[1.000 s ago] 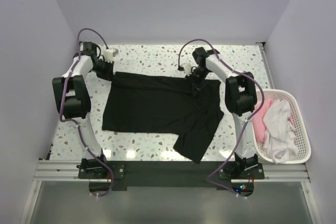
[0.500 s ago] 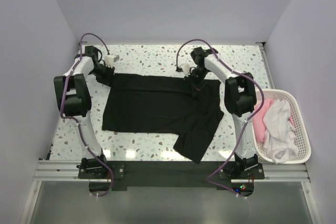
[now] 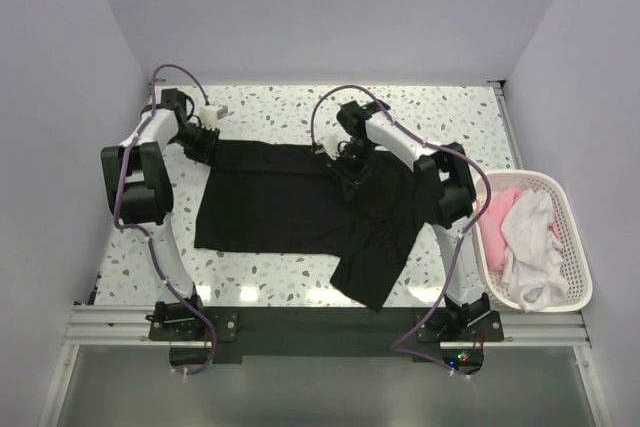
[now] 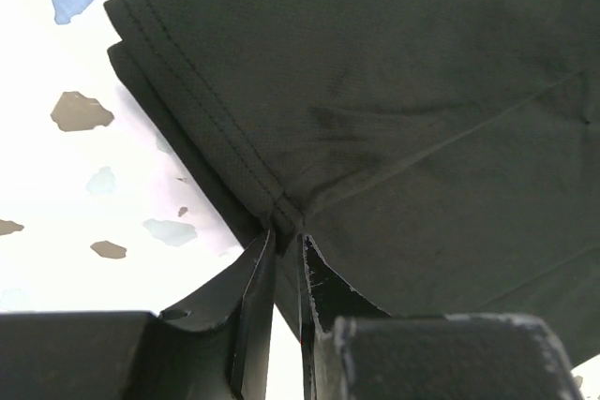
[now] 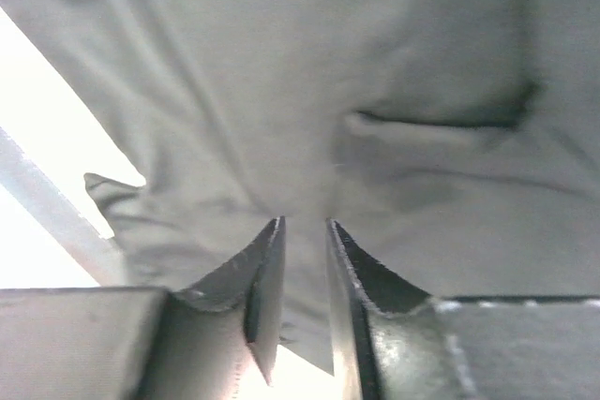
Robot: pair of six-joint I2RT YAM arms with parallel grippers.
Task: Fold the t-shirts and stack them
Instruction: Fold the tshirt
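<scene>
Nearest the arms' side, a loose flap of the black t-shirt [image 3: 290, 197] trails toward the front edge of the speckled table [image 3: 270, 112], right of centre. The rest of the shirt lies spread flat across the middle of the table. To the right, just beside the table, a white slatted basket [image 3: 578, 247] holds a crumpled white t-shirt [image 3: 530, 242], with a pink t-shirt [image 3: 497, 209] bunched at the side of the basket next to the table. Farther back, both arms reach over to the far edge of the black shirt. The right gripper [image 3: 348, 167] is over the fabric near the middle of that edge. In its wrist view the fingers [image 5: 267, 269] stand a narrow gap apart, with wrinkled cloth filling the picture just past their tips. The left gripper [image 3: 207, 144] is at the far left corner of the shirt. Its wrist view shows the fingers [image 4: 261, 278] parted by only a slim slit. The double-stitched hem of that corner runs down to meet the fingertips, with the bright table to the left. Whether any cloth sits between those tips is not clear.
</scene>
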